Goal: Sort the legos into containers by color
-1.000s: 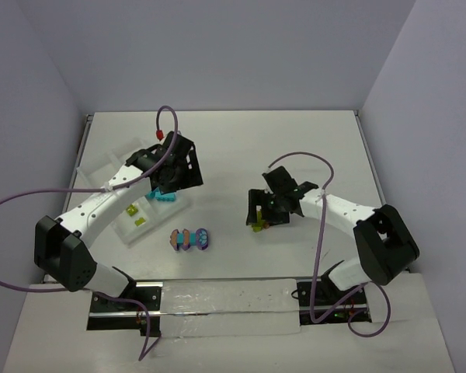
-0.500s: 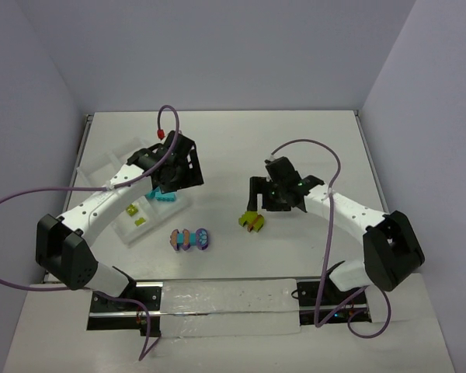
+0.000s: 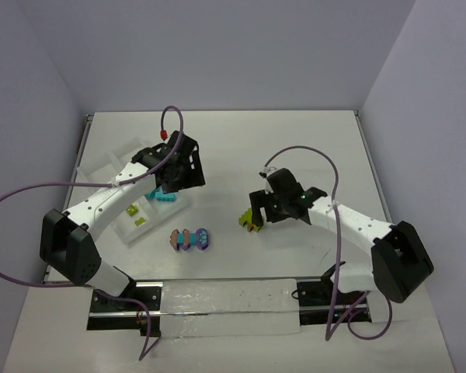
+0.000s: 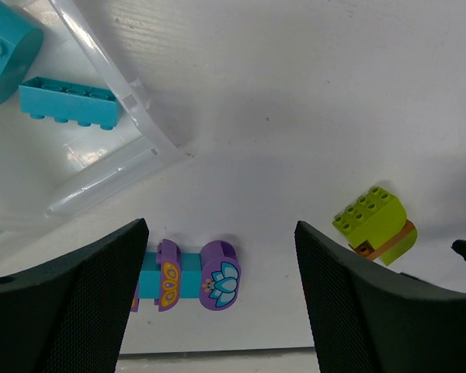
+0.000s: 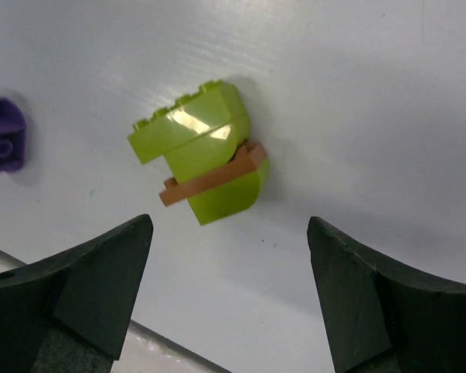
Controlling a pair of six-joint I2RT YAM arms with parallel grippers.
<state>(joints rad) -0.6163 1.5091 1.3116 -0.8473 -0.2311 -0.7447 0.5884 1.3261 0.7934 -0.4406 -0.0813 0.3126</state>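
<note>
White tabletop [image 5: 357, 93]. Lime-green and orange-brown hard plastic lego cluster [image 5: 206, 167] lies just ahead of right gripper [image 5: 229, 233], centred; jaws apart, empty. Likely light, rigid, slick, so pinch the flat sides. Left gripper [image 4: 220, 233] likewise apart, empty.

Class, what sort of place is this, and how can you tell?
Probably a robotics lab test cell: white table boxed by plain walls, left arm and right arm bolted at its edge, legos and a sorting tray.
</note>
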